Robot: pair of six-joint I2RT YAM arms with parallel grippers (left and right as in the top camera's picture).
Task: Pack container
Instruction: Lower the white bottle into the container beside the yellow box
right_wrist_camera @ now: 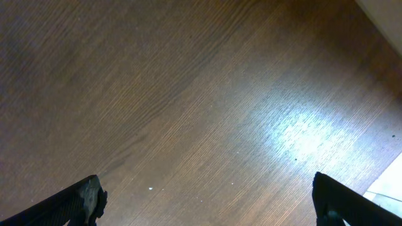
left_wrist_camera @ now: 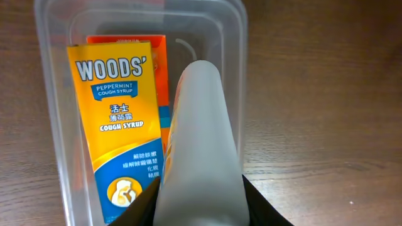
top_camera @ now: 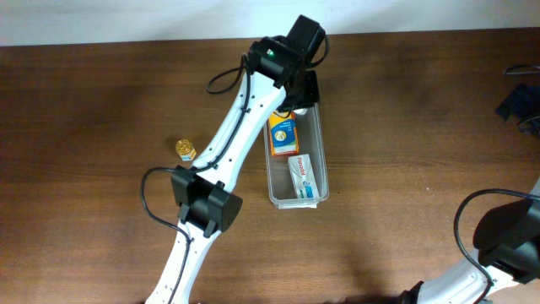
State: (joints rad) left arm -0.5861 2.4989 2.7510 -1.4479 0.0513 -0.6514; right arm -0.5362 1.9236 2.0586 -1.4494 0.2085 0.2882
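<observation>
The clear plastic container (top_camera: 323, 154) lies lengthwise in the middle of the table. Inside it are an orange and blue Woods' cough syrup box (top_camera: 283, 133) (left_wrist_camera: 119, 119) and a white and green box (top_camera: 302, 176). My left gripper (top_camera: 299, 103) (left_wrist_camera: 198, 198) hovers over the container's far end, shut on a frosted white tube (left_wrist_camera: 201, 144) that points down into the container (left_wrist_camera: 244, 50), beside the syrup box. My right gripper (right_wrist_camera: 213, 201) is open over bare wood, nothing between its fingers (right_wrist_camera: 85, 201).
A small gold object (top_camera: 186, 149) sits on the table to the left of the container, by the left arm. My right gripper is at the right edge. The right arm (top_camera: 506, 245) is at the bottom right corner.
</observation>
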